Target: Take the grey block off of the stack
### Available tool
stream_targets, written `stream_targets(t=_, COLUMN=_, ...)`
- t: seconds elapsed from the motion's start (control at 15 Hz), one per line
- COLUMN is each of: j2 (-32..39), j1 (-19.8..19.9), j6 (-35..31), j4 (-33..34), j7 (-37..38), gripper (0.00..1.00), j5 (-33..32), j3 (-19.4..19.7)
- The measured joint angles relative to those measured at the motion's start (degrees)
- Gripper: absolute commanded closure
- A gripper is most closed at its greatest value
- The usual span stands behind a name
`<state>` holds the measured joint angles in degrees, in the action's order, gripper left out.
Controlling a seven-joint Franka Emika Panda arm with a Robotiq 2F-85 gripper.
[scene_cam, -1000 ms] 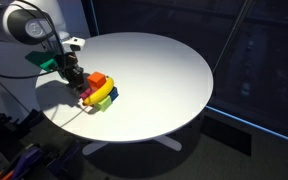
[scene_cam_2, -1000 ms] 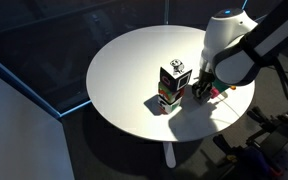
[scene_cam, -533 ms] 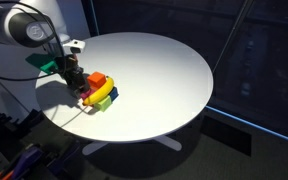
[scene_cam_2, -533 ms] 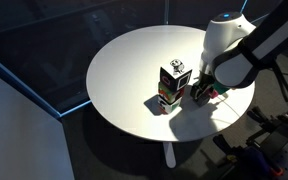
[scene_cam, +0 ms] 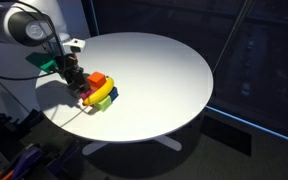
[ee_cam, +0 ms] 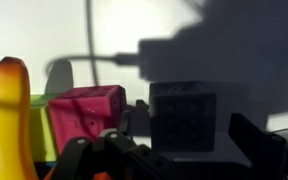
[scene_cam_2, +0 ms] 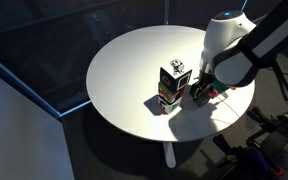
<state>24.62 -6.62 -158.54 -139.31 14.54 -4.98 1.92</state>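
Note:
The grey block, dark in shadow, stands on the white table between the fingers of my gripper. The gripper is open, and a clear gap shows between the block and the right finger. Just left of the block is the stack, where a pink-red block, a yellow piece and a bit of green show. In both exterior views my gripper reaches down beside the stack and partly hides the grey block.
A taller tower of printed cubes stands on the round white table close to the stack. A thin cable shadow lies across the tabletop behind the blocks. The table edge runs close to the stack.

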Motion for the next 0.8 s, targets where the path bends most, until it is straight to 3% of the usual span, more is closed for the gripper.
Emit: stream_targets(t=0.8, j2=-6.8, j1=0.0, j6=2.1, j4=-1.9, j7=0.0, gripper=0.00, j5=1.4, j3=0.0)
